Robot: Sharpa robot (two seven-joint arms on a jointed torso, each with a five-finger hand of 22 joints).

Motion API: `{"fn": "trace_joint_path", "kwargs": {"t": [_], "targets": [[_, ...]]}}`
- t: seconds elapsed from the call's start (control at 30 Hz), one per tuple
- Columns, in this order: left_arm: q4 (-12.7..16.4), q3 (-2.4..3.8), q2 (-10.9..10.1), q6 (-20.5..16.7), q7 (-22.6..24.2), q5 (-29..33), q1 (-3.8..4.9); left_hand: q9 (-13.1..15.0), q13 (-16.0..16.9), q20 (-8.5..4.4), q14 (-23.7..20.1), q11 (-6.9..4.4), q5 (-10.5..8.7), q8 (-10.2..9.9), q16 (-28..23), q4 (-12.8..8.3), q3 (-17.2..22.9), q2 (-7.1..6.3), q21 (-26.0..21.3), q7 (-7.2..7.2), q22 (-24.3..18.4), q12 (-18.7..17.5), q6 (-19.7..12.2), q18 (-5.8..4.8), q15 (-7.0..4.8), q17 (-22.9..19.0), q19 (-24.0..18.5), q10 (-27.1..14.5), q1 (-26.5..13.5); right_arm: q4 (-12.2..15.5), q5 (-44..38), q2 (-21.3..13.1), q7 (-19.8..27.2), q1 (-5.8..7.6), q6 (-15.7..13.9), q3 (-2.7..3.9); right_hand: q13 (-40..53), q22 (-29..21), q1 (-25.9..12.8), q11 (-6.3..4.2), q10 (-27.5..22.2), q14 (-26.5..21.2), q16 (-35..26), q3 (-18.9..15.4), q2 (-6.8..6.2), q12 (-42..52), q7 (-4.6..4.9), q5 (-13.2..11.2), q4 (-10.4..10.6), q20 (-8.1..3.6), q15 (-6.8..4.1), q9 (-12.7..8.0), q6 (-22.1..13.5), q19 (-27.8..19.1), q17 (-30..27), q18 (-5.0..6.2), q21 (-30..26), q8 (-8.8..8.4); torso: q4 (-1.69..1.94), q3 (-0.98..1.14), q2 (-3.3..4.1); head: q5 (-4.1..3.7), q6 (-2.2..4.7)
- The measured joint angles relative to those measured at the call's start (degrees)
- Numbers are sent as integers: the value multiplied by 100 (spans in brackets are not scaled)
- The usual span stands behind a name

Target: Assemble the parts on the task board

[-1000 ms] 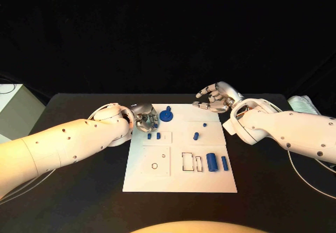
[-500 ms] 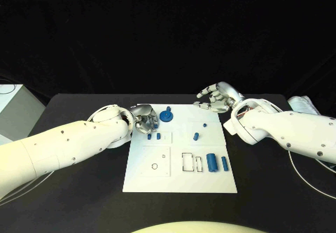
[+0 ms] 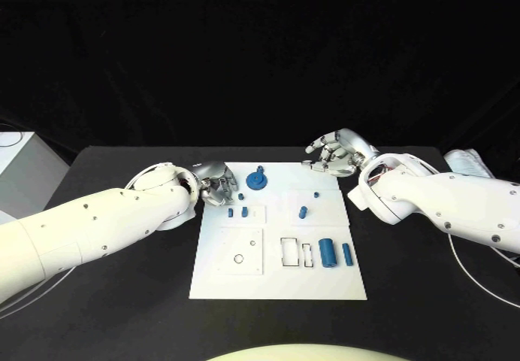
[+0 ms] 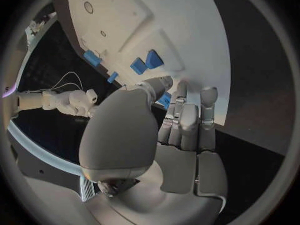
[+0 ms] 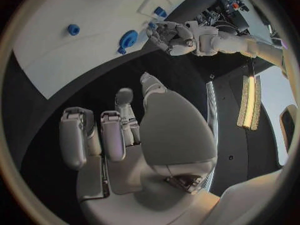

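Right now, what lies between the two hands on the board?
In the head view, a round blue part stands on the task board between the left hand and the right hand.

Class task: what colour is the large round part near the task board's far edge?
Blue; the round part shows best in the head view.

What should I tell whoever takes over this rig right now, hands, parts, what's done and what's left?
Left hand: at the task board's far left corner, fingers curled; the left wrist view shows a small blue piece at its fingertips, but a grip cannot be confirmed.
Right hand: holds nothing, fingers apart, above the table beyond the board's far right corner.
Parts: blue disc at the far edge, three small pieces near the left hand, two more mid-board, large cylinder and thin cylinder on the right.
Done: nothing plainly assembled. Left: the rectangular slots and round hole stand unfilled.
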Motion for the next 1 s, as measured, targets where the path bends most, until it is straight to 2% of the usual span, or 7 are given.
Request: {"fn": "trace_joint_path", "kwargs": {"t": [0.23,0.27,0.37,0.47,0.6,0.87,1.0], "targets": [[67,111,-166,-72,-9,45,-2,-37,1,28,-197,53,0,-81,-88,8,-72,-22,-178,11,-218,-137,-110,0,48,-322,-217,-118,-22,-83,-294,-81,-17,0,305,0,-1937,0,571,-33,-222,0,-101,816,-275,-2127,-1,-218,-17,0,0,-61,135,0,0,84,-47,-2,0,-3,-3,-13,24],[82,140,-209,-93,-8,91,-2,-37,12,36,-409,78,0,-81,-182,24,-88,-23,-339,21,-427,-137,-117,0,71,-675,-434,-207,-22,-95,-388,-105,-23,0,386,-1,-2244,-1,656,-48,-179,0,-101,1044,-360,-2420,-20,-265,-29,0,0,-74,192,0,0,84,-47,-12,0,-3,-3,-20,29],[132,225,-339,-154,25,365,-2,-8,126,80,-572,93,0,34,-268,12,-75,43,-486,91,-617,18,112,0,100,-903,-595,-239,44,-107,-680,-167,-45,1,582,-13,-2696,-1,762,-36,7,0,-101,1428,-466,-2819,-13,-284,-70,0,0,-90,363,1,0,84,-47,-13,0,-5,-5,-53,44],[203,301,-531,-216,149,976,4,38,252,93,-822,123,0,183,-404,-69,-42,71,-573,92,-693,249,369,0,117,-1298,-687,-274,71,-116,-1107,-216,-84,-2,778,-32,-3089,-1,749,-81,133,0,-101,1764,-618,-3146,-43,-341,-164,0,0,-100,447,0,0,84,-71,-46,-1,-7,-7,-104,66],[323,351,-804,-235,504,2134,8,39,360,102,-1509,146,0,236,-927,-105,-56,99,-767,93,-795,446,387,-1,131,-2379,-846,-479,100,-118,-1777,-235,-162,-56,981,-43,-3424,-1,653,-132,244,6,-123,1950,-721,-3428,-130,-432,-258,-145,-171,-100,517,2,0,85,-89,-46,-13,-4,-7,-159,85],[756,378,-1224,10,1494,4485,6,31,357,172,-1963,195,0,347,-1682,-70,-280,136,-1326,144,-1125,480,328,-1,222,-2783,-1076,-750,31,-116,-3001,-185,-399,-237,1239,-59,-3789,-2,444,-140,276,8,-169,1967,-744,-3752,-149,-503,-356,-174,-172,-100,518,-10,5,84,-239,-88,-18,2,-4,-232,104],[937,381,-1374,210,1864,5248,-4,24,329,193,-2016,215,0,362,-1841,-70,-341,136,-1465,133,-1221,480,301,-1,214,-2841,-1096,-772,31,-136,-3388,-116,-523,-307,1302,-63,-3938,2,403,-57,272,-1,-203,1943,-711,-3856,-105,-516,-443,-108,-17,-100,579,-1,5,86,-304,-91,-7,-1,-7,-255,91]]}}
